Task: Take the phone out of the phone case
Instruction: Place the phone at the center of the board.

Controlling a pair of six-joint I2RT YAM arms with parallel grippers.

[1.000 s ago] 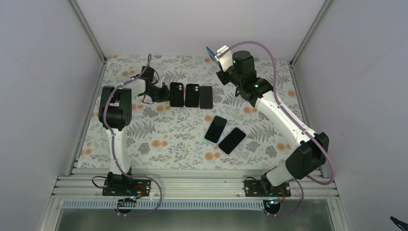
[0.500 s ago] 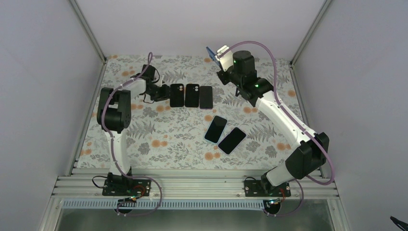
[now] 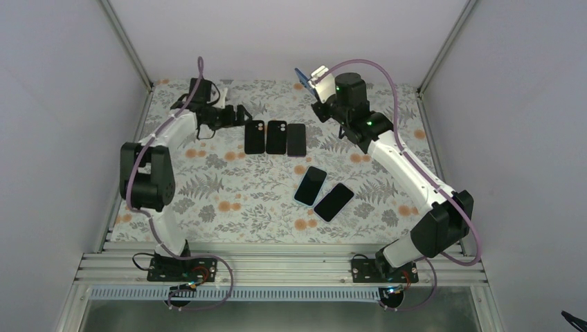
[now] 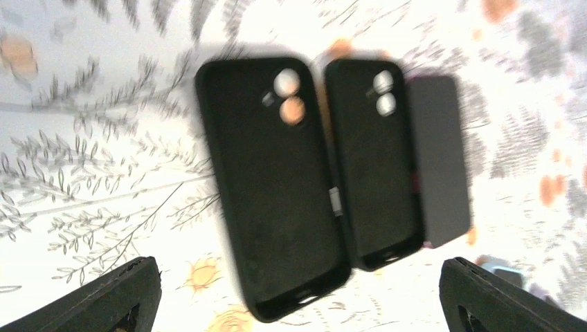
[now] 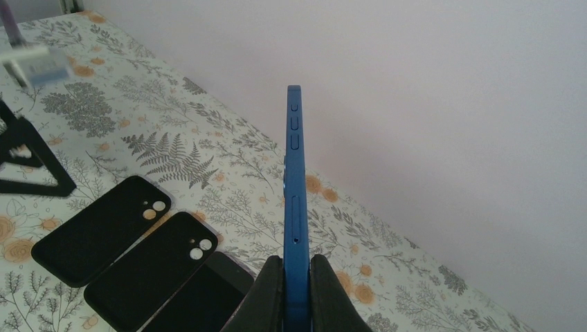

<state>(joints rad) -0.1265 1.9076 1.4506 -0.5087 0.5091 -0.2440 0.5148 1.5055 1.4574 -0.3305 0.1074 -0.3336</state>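
Extraction appears complete: the right gripper [image 5: 296, 266] clamps the bare blue phone [image 5: 294, 207] edge-up above the table [image 3: 228, 200], while the leftmost black case [image 4: 273, 187] lies empty just beside the left gripper [image 3: 234, 116], whose jaws stand wide, holding nothing.

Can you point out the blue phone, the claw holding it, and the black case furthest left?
blue phone [image 5: 294, 173]: right wrist view, on its side edge.
right gripper [image 5: 296, 270]: right wrist view, between its fingertips, clamped on the phone.
leftmost black case [image 4: 273, 194]: left wrist view, middle of its flat face.
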